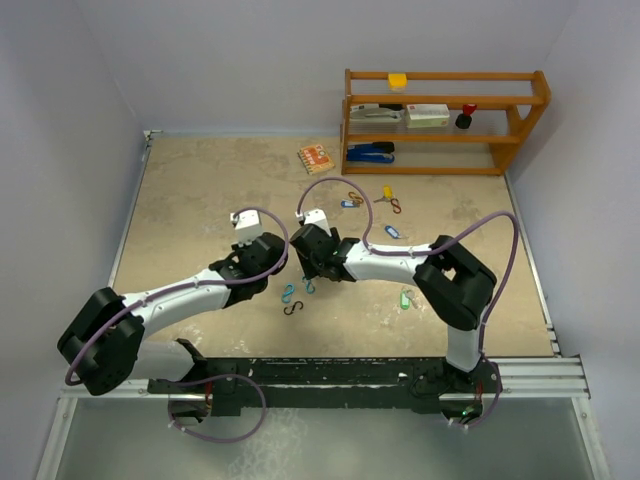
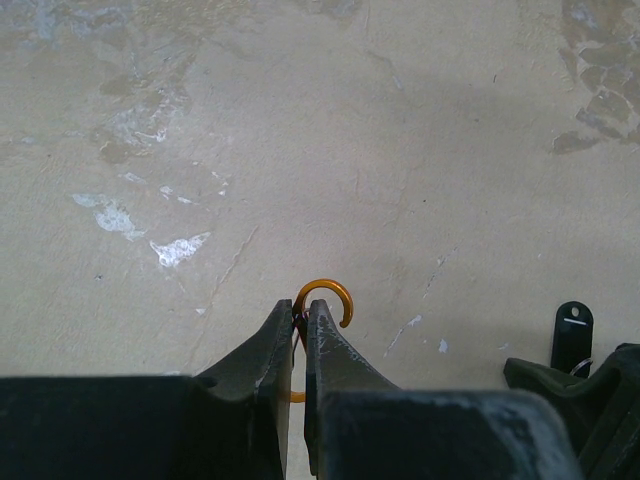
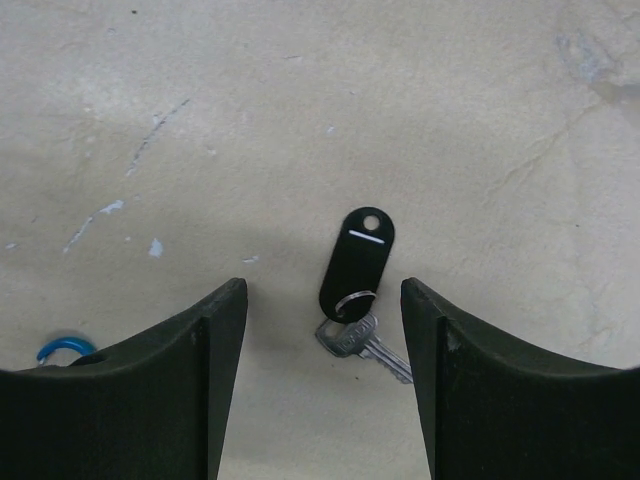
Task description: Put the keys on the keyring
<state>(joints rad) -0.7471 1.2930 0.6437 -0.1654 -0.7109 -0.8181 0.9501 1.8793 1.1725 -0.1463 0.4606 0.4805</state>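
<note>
- black-tag key (image 3: 355, 275): lies flat on table (image 3: 300, 100), between the R gripper's (image 3: 322, 290) fingers and touching neither. R jaws stand wide apart, holding nothing.
- Long axis approx. up-down in R wrist view, slightly tilted. Tag's hole end points up, away from wrist; metal blade points lower right.
- Tag: glossy black plastic oval w/ small round hole and one white bar below it. Silver split ring joins it to a silver key w/ rounded head.
- L gripper (image 2: 298, 312): pinched tight on thin orange wire hook (image 2: 328, 292); its open curve sticks out past the tips.
- blue-tag key (image 1: 349, 204), yellow-tag key (image 1: 388, 192), green-tag key (image 1: 406, 298): scattered on table's R half in top view.
- Table: beige, mottled stone look, white scuffs.
</note>
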